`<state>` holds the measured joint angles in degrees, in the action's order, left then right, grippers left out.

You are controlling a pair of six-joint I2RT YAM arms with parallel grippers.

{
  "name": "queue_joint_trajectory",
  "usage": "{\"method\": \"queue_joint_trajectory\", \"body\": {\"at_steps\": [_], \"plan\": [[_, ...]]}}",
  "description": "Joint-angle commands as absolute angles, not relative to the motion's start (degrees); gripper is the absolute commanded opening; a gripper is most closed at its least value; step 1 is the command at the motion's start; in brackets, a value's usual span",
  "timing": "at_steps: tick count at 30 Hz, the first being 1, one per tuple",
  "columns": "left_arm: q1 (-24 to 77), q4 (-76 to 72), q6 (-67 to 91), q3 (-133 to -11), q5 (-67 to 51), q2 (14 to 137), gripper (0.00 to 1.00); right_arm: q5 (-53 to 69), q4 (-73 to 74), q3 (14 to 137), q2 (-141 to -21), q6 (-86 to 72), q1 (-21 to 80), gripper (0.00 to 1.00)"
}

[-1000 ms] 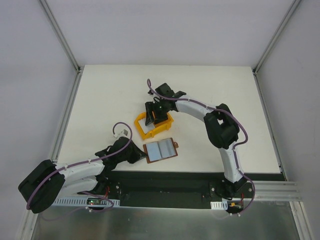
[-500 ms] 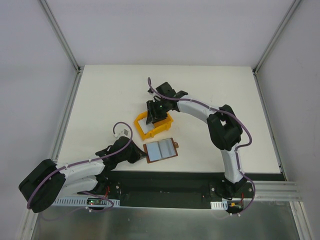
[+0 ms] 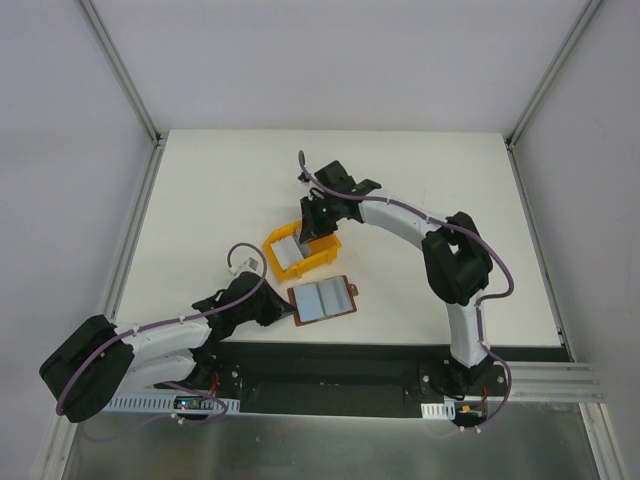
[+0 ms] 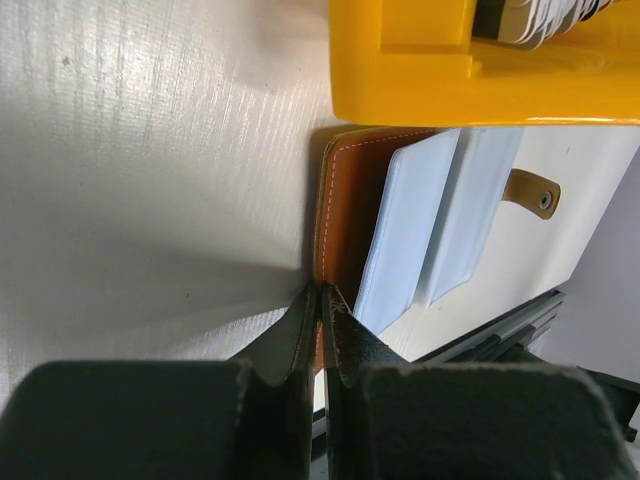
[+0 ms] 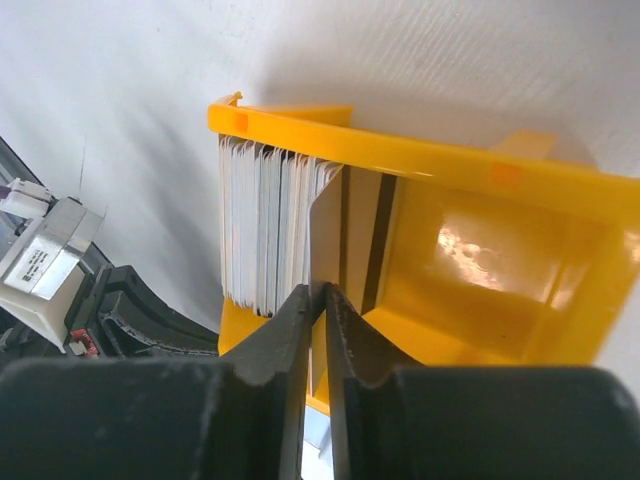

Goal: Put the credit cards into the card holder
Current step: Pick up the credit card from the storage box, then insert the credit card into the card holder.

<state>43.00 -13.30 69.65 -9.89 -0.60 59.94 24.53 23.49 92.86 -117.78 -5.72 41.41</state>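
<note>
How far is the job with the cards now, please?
Done: the card holder lies open, the left tool pinching its edge. In hand: the right tool grips one card from the stack in the yellow bin. Left: insert it, then the remaining stack.

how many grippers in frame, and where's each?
2. Left gripper is shut on the edge of the open wallet. Right gripper is down in the yellow bin, pinching one card beside the stack of cards. Neither is hidden.
</note>
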Motion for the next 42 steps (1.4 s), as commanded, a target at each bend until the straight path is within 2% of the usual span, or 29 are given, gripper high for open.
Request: {"method": "queue_joint_trajectory", "body": {"at_steps": [1,4,11,14,19,23,28,34,42], "plan": [[42.4,-6.2,67.2,-8.7,0.1,61.5,0.00,21.0,24.3,92.7,-112.5,-4.7,41.5,0.09],[42.3,-6.2,67.1,-8.5,0.1,61.3,0.00,17.9,24.9,92.5,-111.7,-4.1,41.7,0.00],[42.3,-6.2,67.2,-7.8,0.1,60.0,0.00,8.6,24.0,89.6,-105.4,-3.4,41.7,0.00],[42.3,-6.2,67.1,-7.4,0.1,59.2,0.00,9.2,20.6,85.4,-99.7,-5.7,41.2,0.00],[42.3,-6.2,65.0,-7.3,-1.9,58.5,0.00,14.0,13.3,74.0,-89.8,-12.2,41.2,0.00],[42.4,-6.2,62.3,-7.6,-3.3,59.2,0.00,18.1,3.0,59.1,-82.0,-20.5,41.5,0.00],[42.4,-6.2,57.4,-9.0,-6.5,61.0,0.00,20.0,-5.7,46.2,-75.4,-26.6,43.4,0.00],[42.4,-6.4,55.9,-9.2,-8.4,62.7,0.00,19.1,-14.1,35.9,-76.6,-31.7,47.6,0.00],[42.4,-6.7,59.9,-7.5,-7.7,63.0,0.00,11.9,-21.8,28.7,-78.1,-37.0,50.7,0.00]]}}
